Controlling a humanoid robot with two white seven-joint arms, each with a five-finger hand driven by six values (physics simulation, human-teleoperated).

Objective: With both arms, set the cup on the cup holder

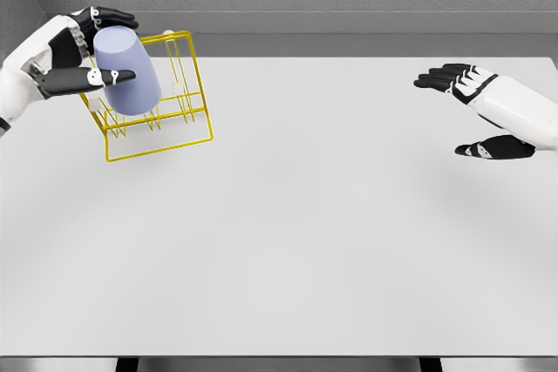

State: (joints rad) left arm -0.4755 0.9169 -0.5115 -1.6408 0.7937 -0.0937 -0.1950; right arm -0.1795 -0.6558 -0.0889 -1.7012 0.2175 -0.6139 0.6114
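Head view. The left hand [83,54] came in from the upper left and held the cup [127,70], a pale lavender tumbler, with its fingers [113,16] curled over the top end and the thumb pressed across the front wall; the fingers were clamped on the cup. The cup was tilted, its wider end low and to the right, and it overlapped the holder [161,132], a yellow wire rack standing on the white tabletop [305,233] at the far left. Whether the cup rested on the rack's prongs or hung just above them could not be told, since the cup hid the wires behind it. The right hand [484,115] hovered at the far right edge, well apart from both cup and holder, its fingers [440,77] spread and holding nothing, thumb below.

Progress, as judged. The cup had been brought to the holder and appeared close to seating, so transport looked essentially done. Remaining: settling the cup over a prong, if not already seated, then opening the left fingers and withdrawing. The right hand appeared to have no part left in the placement.
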